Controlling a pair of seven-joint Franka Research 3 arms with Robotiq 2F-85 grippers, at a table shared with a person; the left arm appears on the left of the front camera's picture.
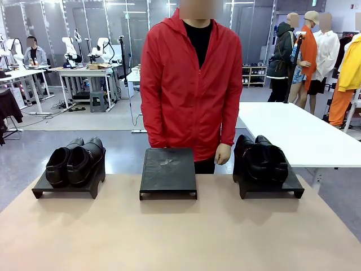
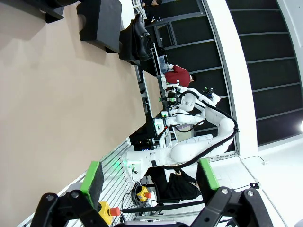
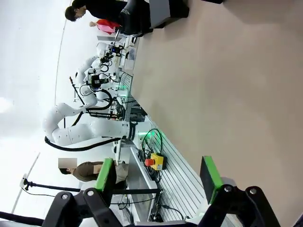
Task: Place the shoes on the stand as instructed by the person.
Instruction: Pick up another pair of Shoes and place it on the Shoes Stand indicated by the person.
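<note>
Three black stands line the far edge of the tan table (image 1: 180, 237). One pair of glossy black shoes (image 1: 76, 160) sits on the left stand (image 1: 42, 189). A second pair (image 1: 262, 160) sits on the right stand (image 1: 296, 189). The middle stand (image 1: 168, 171) has a bare, scuffed top. The person (image 1: 192, 84) in the red jacket stands behind it, one hand (image 1: 223, 153) hanging by the right stand. My left gripper (image 2: 150, 177) is open above the table's near side, nothing between its green pads (image 2: 92, 177). My right gripper (image 3: 157, 177) is likewise open.
In the left wrist view a black stand (image 2: 102, 23) and a shoe (image 2: 141, 33) show far off, with the other white arm (image 2: 199, 142) beyond the table edge. The right wrist view shows a shoe (image 3: 135, 16), an emergency-stop box (image 3: 154, 161) and a white table (image 1: 299, 132) behind.
</note>
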